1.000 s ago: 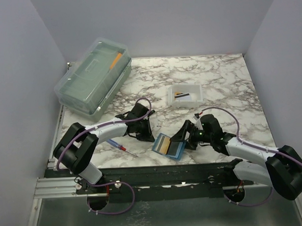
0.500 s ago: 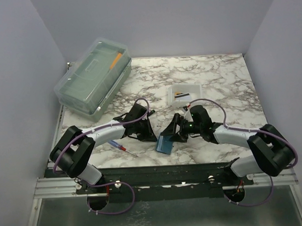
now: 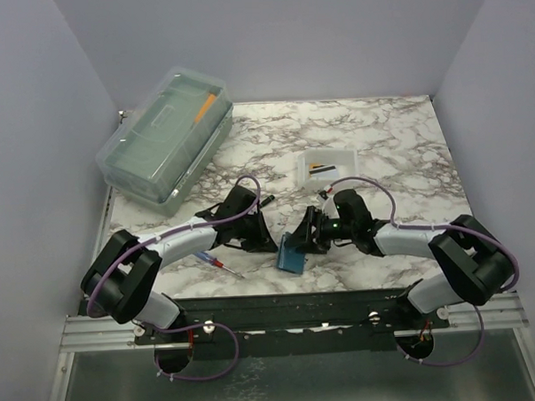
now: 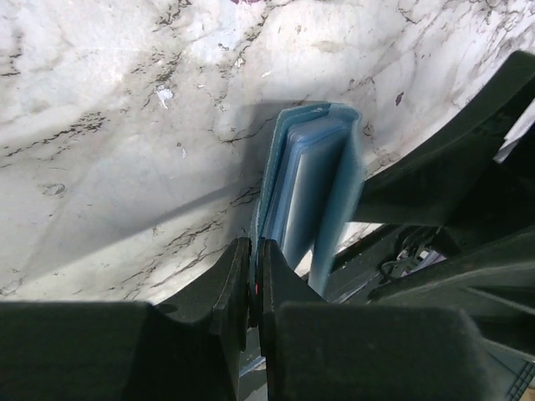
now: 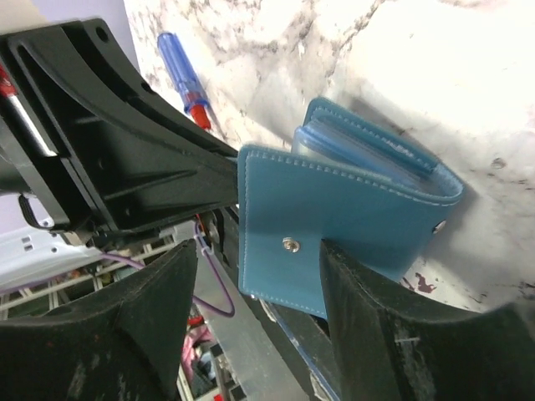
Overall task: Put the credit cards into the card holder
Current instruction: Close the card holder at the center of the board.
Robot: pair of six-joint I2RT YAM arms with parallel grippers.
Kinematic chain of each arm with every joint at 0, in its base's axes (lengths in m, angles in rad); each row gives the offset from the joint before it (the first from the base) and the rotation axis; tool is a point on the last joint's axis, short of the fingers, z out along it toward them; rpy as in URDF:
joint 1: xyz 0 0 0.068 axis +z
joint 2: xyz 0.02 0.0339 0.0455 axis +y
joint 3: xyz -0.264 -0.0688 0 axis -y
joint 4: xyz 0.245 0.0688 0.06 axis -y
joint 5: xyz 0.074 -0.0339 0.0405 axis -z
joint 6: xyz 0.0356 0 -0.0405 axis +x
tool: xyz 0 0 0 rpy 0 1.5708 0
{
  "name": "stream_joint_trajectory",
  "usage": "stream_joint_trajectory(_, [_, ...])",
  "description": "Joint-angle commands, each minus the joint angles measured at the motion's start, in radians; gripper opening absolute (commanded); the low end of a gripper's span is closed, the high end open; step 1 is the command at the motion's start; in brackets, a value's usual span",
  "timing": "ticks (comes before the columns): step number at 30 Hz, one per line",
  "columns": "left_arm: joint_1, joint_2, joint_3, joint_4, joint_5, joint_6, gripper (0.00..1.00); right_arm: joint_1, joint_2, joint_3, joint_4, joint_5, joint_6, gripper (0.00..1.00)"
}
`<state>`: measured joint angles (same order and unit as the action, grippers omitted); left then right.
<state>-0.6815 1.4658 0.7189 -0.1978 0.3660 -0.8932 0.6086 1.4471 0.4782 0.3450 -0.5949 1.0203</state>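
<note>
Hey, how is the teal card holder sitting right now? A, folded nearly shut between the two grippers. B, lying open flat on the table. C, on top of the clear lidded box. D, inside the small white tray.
A: the card holder is folded nearly shut, one cover edge pinched by the left gripper, with the right gripper straddling it.

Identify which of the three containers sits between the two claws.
The teal card holder, near the front edge; the clear lidded box and small white tray lie farther back, untouched.
</note>
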Motion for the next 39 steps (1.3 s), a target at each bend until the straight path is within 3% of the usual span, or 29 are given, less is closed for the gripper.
stream_joint_trajectory(1, [0.012,-0.029,-0.022,0.021,0.045,0.015,0.08,0.046,0.047,-0.023,0.083,-0.050,-0.001,0.59])
stream_joint_trajectory(5, [0.023,-0.051,-0.037,0.018,0.047,0.022,0.24,0.052,0.058,-0.042,0.128,-0.029,0.019,0.46])
stream_joint_trajectory(10, [0.042,-0.105,-0.048,-0.028,0.018,0.058,0.50,0.052,0.104,-0.033,0.098,-0.008,-0.009,0.48])
stream_joint_trajectory(15, [0.054,-0.122,-0.046,-0.043,-0.001,0.075,0.53,0.052,0.133,-0.031,0.101,-0.008,-0.013,0.45])
stream_joint_trajectory(24, [0.055,-0.078,-0.022,-0.043,0.002,0.099,0.41,0.052,0.158,-0.008,0.091,-0.008,-0.024,0.30])
stream_joint_trajectory(32, [0.054,-0.050,-0.004,-0.043,0.003,0.117,0.25,0.052,0.164,-0.010,0.093,-0.012,-0.027,0.24])
stream_joint_trajectory(39, [0.054,-0.057,0.002,-0.043,-0.001,0.127,0.05,0.053,0.185,-0.005,0.100,-0.012,-0.027,0.18])
